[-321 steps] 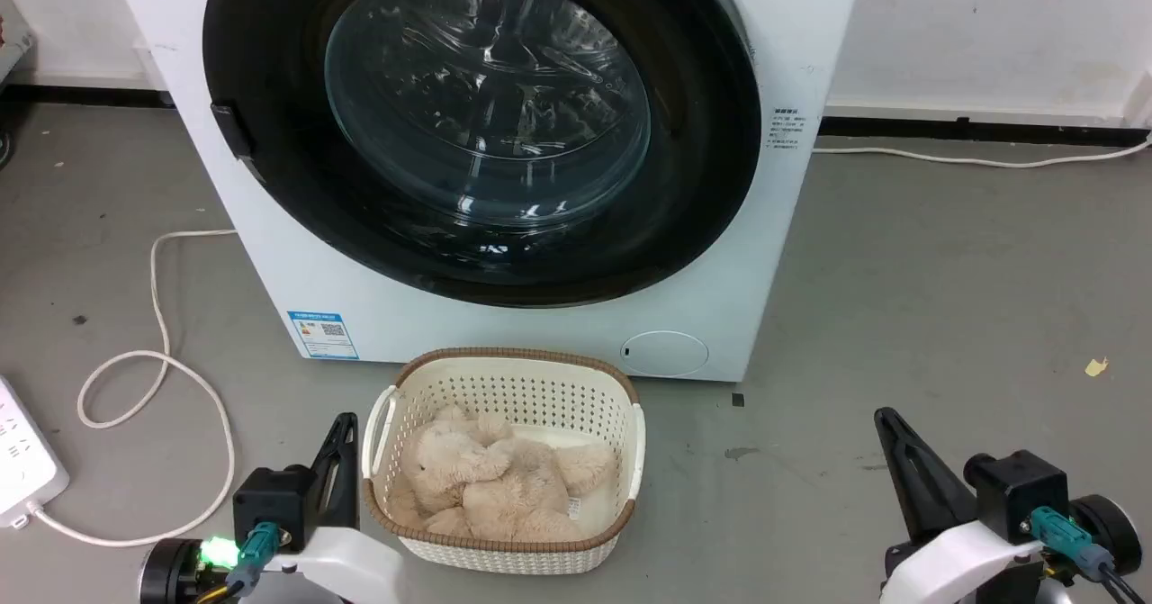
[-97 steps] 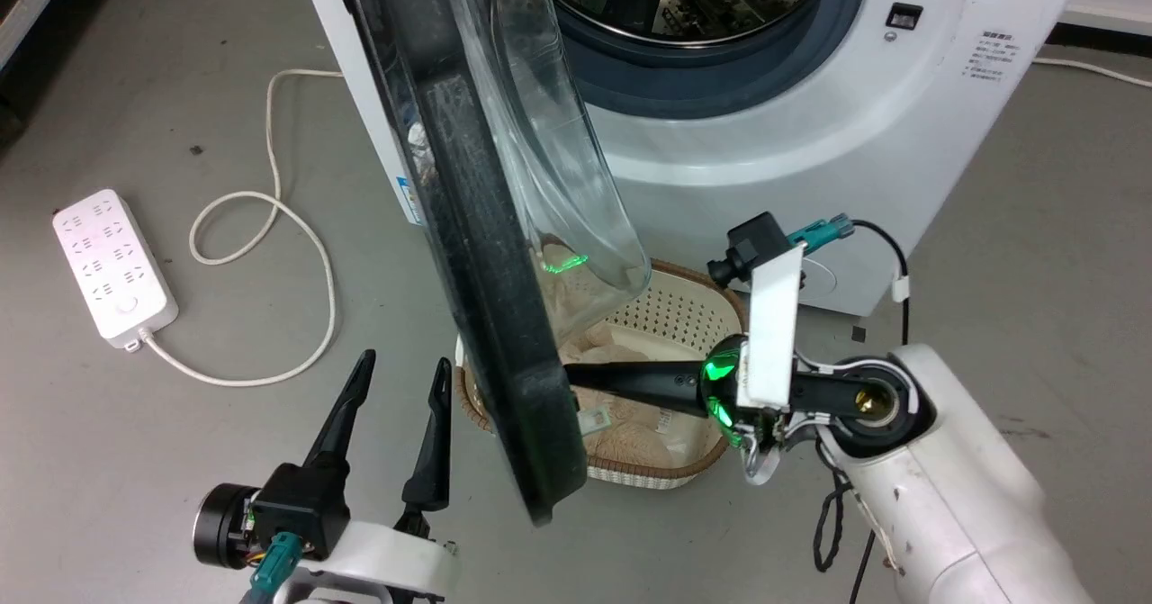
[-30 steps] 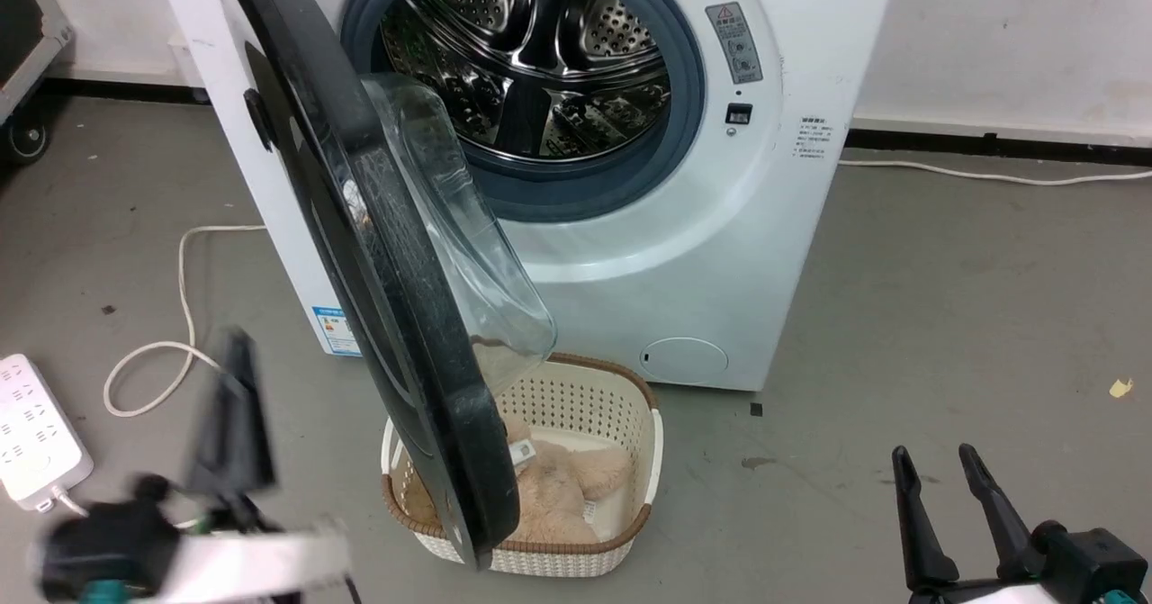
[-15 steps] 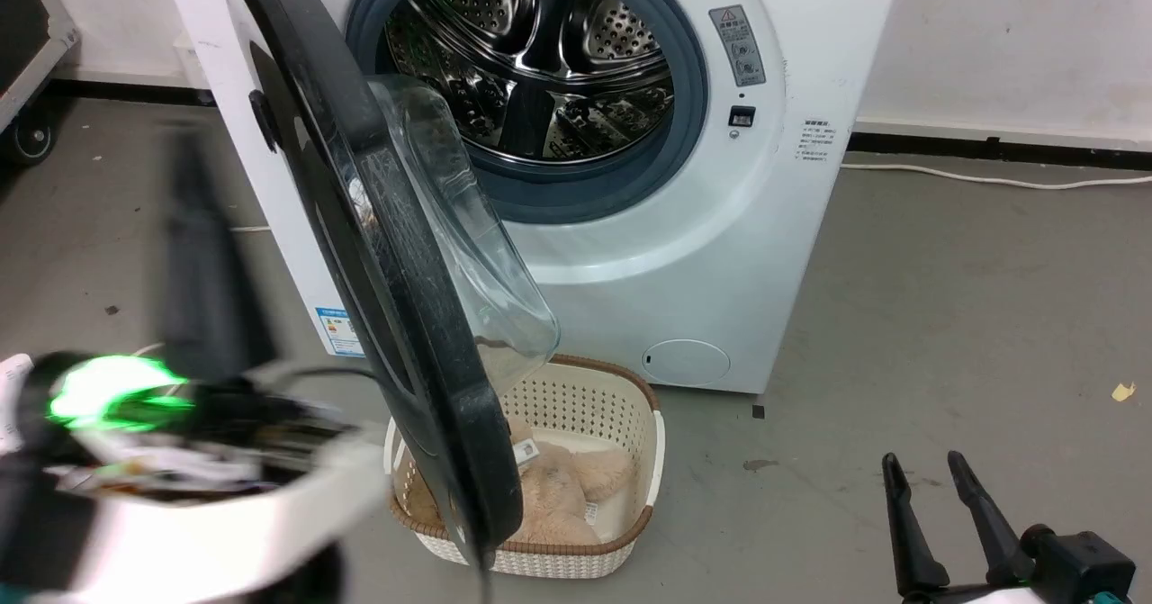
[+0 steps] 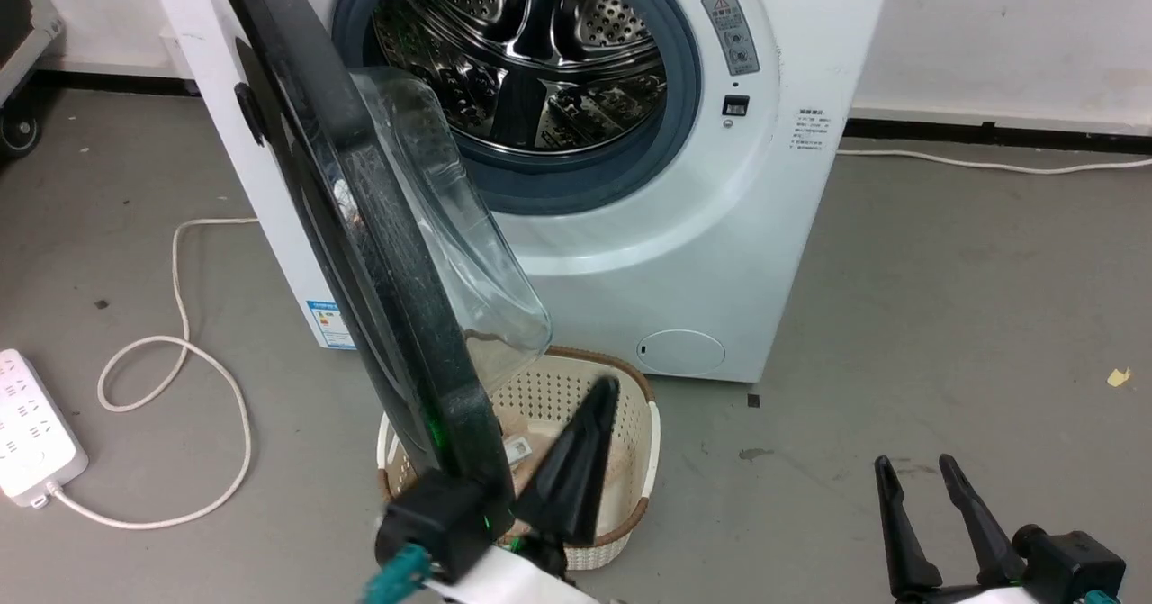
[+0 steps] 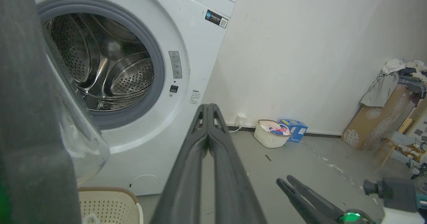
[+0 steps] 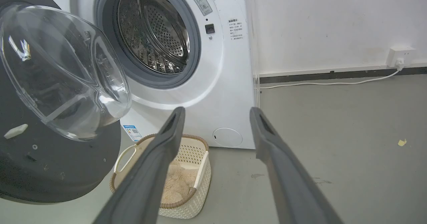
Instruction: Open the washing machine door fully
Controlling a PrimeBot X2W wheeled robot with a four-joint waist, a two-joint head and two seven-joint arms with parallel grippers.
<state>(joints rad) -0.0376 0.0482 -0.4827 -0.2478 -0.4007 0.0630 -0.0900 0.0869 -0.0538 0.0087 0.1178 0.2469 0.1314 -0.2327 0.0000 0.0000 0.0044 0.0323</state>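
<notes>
The washing machine door (image 5: 387, 262) stands swung out on its left hinge, edge-on to me, with its glossy black ring toward me and the clear glass bowl (image 5: 441, 217) bulging to the right. The steel drum (image 5: 531, 46) is exposed. My left gripper (image 5: 605, 388) is shut and empty. It sits just right of the door's lower edge, above the basket, and I cannot tell if it touches the door. In the left wrist view the shut fingers (image 6: 207, 107) point past the door (image 6: 26, 117). My right gripper (image 5: 913, 464) is open at the lower right, away from the door (image 7: 50, 170).
A cream basket (image 5: 643, 424) holding a beige plush toy (image 7: 176, 180) sits on the floor under the door. A white power strip (image 5: 31, 424) and looped cable (image 5: 180, 352) lie at left. The small round flap (image 5: 681, 352) is low on the machine front. Grey floor lies open at right.
My left arm has swept from left of the door to below and right of its lower edge. The door and the right gripper, both shut at first, are now open.
</notes>
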